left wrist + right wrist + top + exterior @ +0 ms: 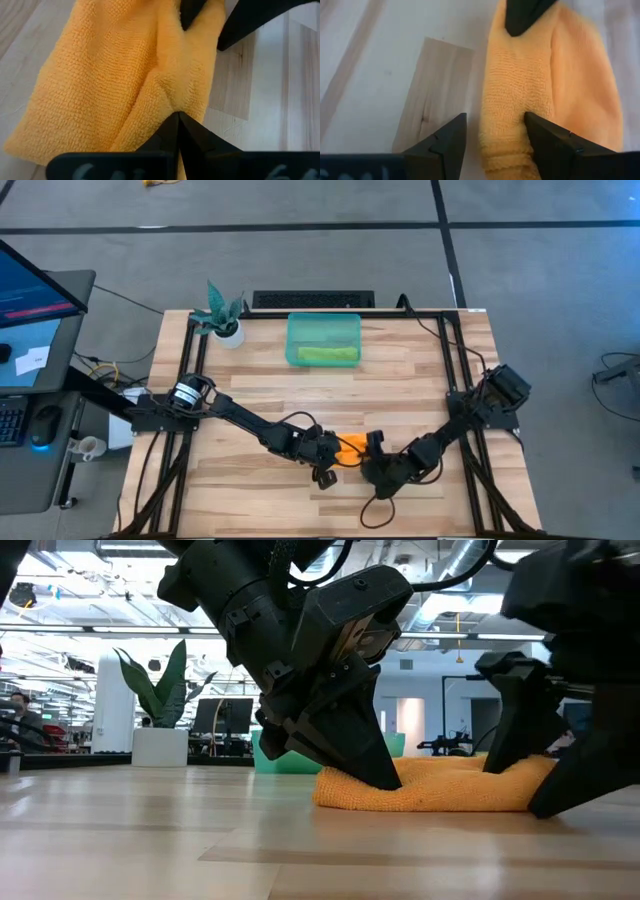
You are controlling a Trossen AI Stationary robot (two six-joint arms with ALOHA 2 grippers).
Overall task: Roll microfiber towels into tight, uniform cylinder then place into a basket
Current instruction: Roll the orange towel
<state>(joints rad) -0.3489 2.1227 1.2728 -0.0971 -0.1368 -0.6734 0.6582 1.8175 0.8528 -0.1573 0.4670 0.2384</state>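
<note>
High view: orange towel (352, 445) lies near the front edge of the wooden desk (420, 380), bunched between the two hands. Left hand (330, 457) sits on its left end, right hand (376, 450) on its right end. Teal basket (323, 340) stands well apart at the back of the desk, with the lime green towel (326, 355) already inside as a roll. A white pot with a teal plant (222, 317) is beside the basket.

Low view: the orange towel is a low, loose wad on the desk, not yet a cylinder. Dark fingers press down into it at both ends.

Left wrist view: the left hand's fingers are clenched tip to tip, pinching a fold of the orange pile.

Right wrist view: the right hand's fingers are spread, straddling one edge of the cloth, gripping nothing.

Handling, as I judge it: light, soft, floppy, grippy pile; it will slump and unroll unless held. Best taken at a hemmed edge or corner.

No writing legible on towels or basket.
</note>
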